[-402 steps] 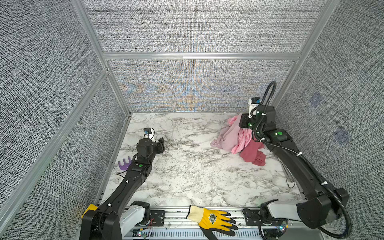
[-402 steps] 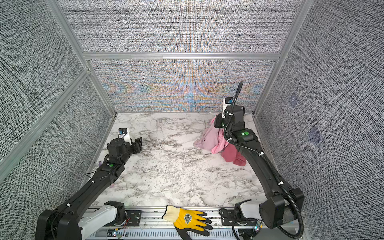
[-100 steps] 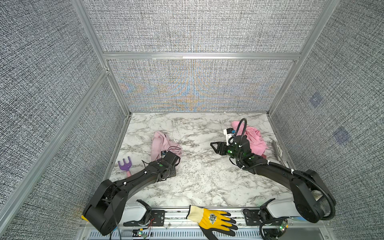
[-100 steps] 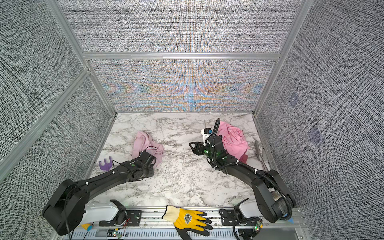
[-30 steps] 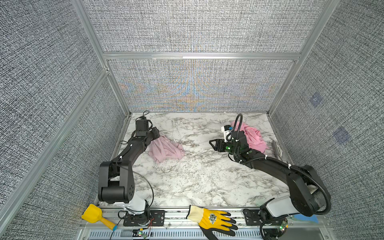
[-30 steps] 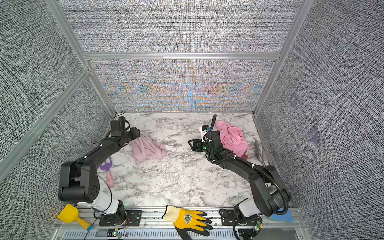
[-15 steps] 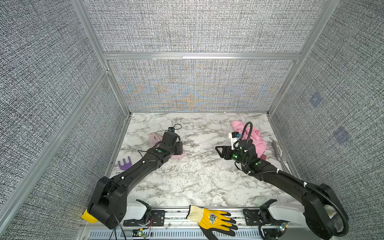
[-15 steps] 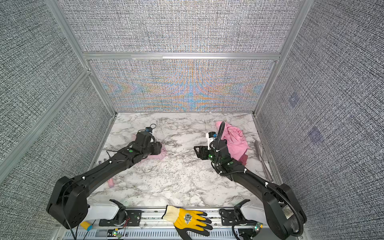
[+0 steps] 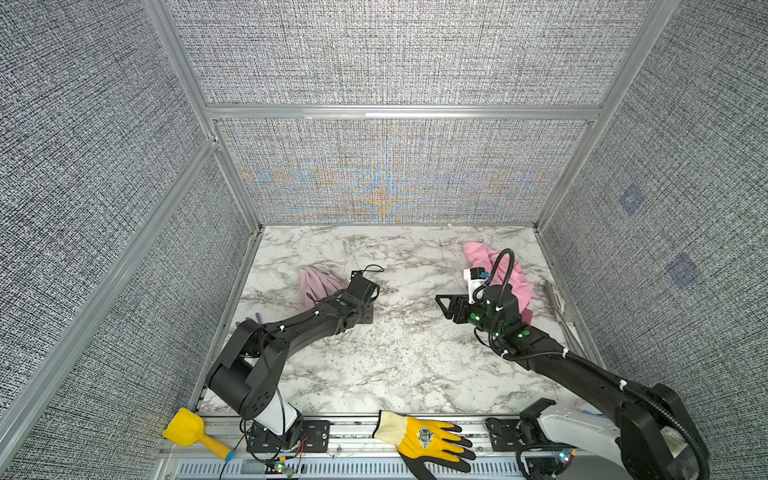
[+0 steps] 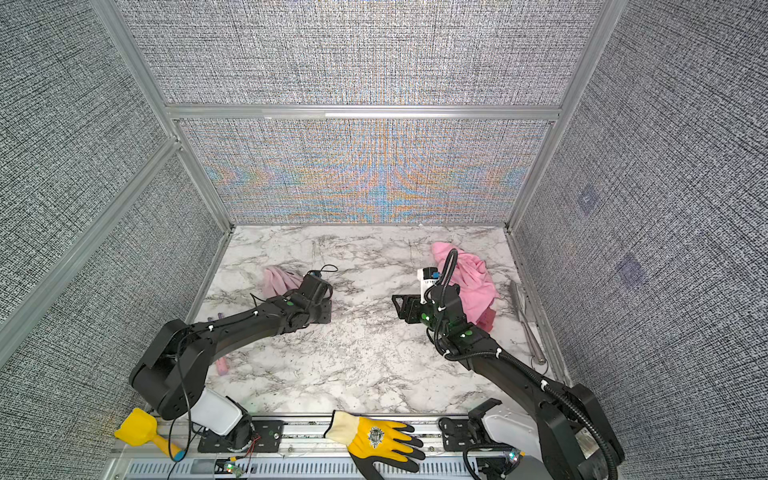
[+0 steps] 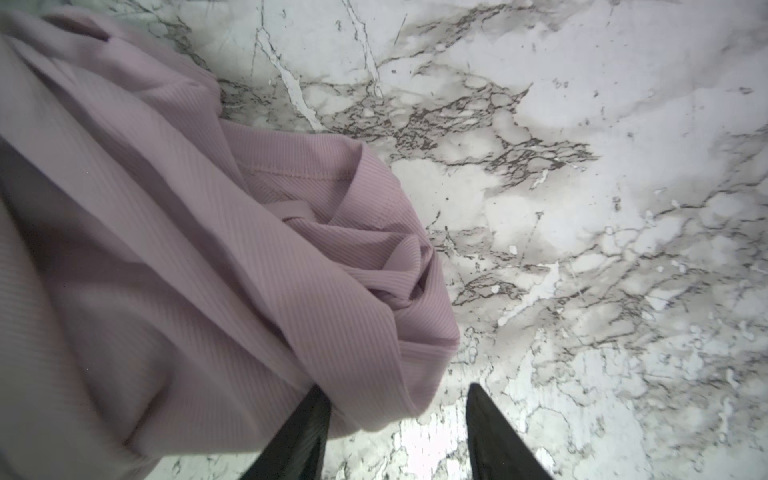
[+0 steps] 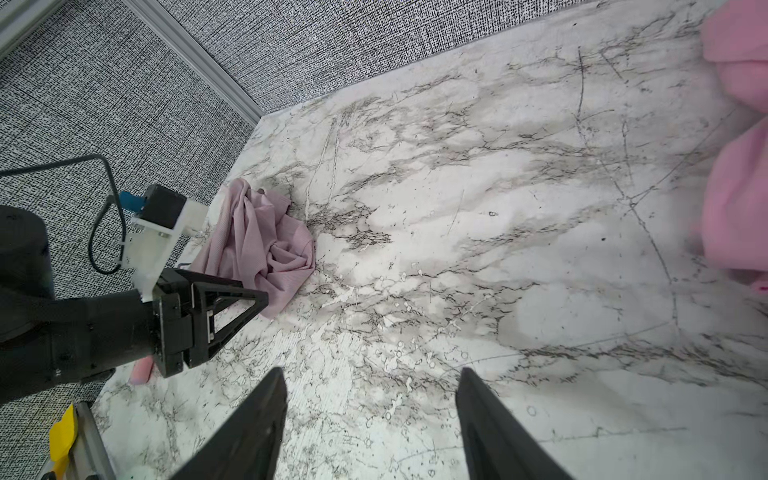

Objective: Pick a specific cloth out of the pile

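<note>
Now the cloth [image 9: 316,284] lies crumpled near the desk's [image 9: 399,365] left edge, apart from the pile [image 9: 505,274] by the right edge. Both the left tool [image 11: 397,399] and right tool [image 12: 370,386] are parted, empty.

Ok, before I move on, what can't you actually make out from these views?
- Near edge of the pale cloth: the left arm hides it in both top views.
- Dark red cloth in the pile: mostly under bright pink fabric and behind the right arm.
- Small purple object by the left wall: the arm covers it.
</note>
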### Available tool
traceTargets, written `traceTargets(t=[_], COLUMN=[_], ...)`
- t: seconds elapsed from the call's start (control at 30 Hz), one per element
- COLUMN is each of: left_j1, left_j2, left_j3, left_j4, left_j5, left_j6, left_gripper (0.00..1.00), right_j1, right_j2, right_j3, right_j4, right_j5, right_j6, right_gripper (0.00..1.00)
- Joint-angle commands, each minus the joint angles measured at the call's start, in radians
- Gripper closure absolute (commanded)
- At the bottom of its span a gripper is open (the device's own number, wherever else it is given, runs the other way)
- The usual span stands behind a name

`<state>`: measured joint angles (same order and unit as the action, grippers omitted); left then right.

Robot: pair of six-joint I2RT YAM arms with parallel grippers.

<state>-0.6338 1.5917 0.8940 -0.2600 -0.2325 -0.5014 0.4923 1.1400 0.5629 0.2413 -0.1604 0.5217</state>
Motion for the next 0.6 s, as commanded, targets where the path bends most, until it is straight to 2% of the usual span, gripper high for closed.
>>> traceTargets(t=[0.0, 0.07, 0.1, 0.2, 0.4, 0.57], left_j1=[-0.001, -0.001, -0.001, -0.004, 0.001, 0.076], left_j2=[0.051, 0.107, 0.132, 0.153, 0.027, -0.131], left_j3=[0.031, 0.08, 0.101, 0.123, 0.13, 0.151], left_j4=[0.004, -0.053, -0.068, -0.078, -0.123, -0.177], left_j5=[-0.053, -0.089, -0.099, -0.124, -0.161, -0.158], left_j6=[-0.01, -0.022, -0.015, -0.012, -0.009, 0.015], left_gripper=[0.47, 0.54, 0.63, 1.0, 1.0, 1.0], right_j1=[0.0, 0.0, 0.0, 0.0, -0.001, 0.0], right_j2=[0.01, 0.012, 0.012, 0.015, 0.022, 0.052], right_j3=[0.012, 0.016, 0.018, 0.024, 0.031, 0.047], right_j4=[0.001, 0.0, -0.002, -0.011, -0.017, -0.006], right_j5=[0.004, 0.007, 0.008, 0.014, 0.026, 0.019], right_j6=[-0.003, -0.005, -0.005, -0.01, -0.015, -0.018], right_gripper=[0.34, 0.34, 0.34, 0.34, 0.34, 0.34])
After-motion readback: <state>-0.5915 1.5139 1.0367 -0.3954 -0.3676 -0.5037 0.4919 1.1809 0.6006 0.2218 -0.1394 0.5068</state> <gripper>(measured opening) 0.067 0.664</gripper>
